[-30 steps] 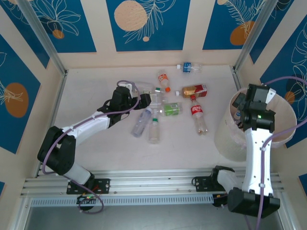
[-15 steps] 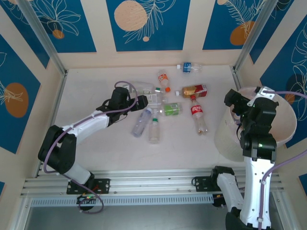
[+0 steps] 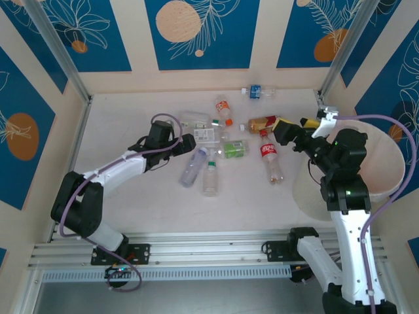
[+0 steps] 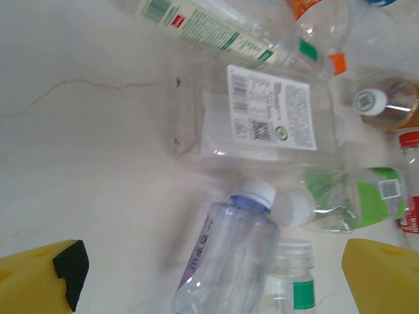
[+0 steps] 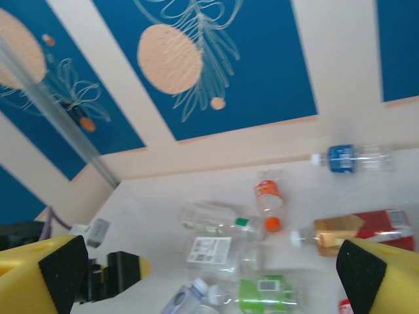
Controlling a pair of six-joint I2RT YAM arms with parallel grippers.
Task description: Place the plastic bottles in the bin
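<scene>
- Our left gripper [image 4: 209, 280] stands wide and holds nothing; its yellow fingers [image 4: 39, 284] sit in the two lower corners of the left wrist view.
- Between those fingers and just ahead of them lies a pale-capped bottle [image 4: 226, 252], cap pointing away from the gripper. Neither finger touches it.
- Just to its right lies a green-banded bottle [image 4: 292, 284].
- Farther ahead a flat clear bottle [image 4: 262, 114] with a white printed label lies crosswise, and ahead to the right is a green-labelled bottle [image 4: 350, 199].
- Beyond the flat one we see a long bottle [image 4: 209, 23] with a green-and-white label and an orange-capped bottle [image 4: 325, 26].
- From above, the left gripper [image 3: 185, 142] is at the left edge of the scattered plastic bottles [image 3: 222, 147].
- Our right gripper [image 3: 294, 126] is also spread wide and empty, pointing across the table towards the far wall.
- Just to its left lie a brown bottle [image 3: 265, 123] and a red-labelled bottle [image 3: 270, 154].
- In the right wrist view a blue-labelled bottle [image 5: 353, 158] lies far ahead, to the right.
- The bin [image 3: 386, 176] sits to the right of the right gripper and back towards its base, partly under that arm.
</scene>
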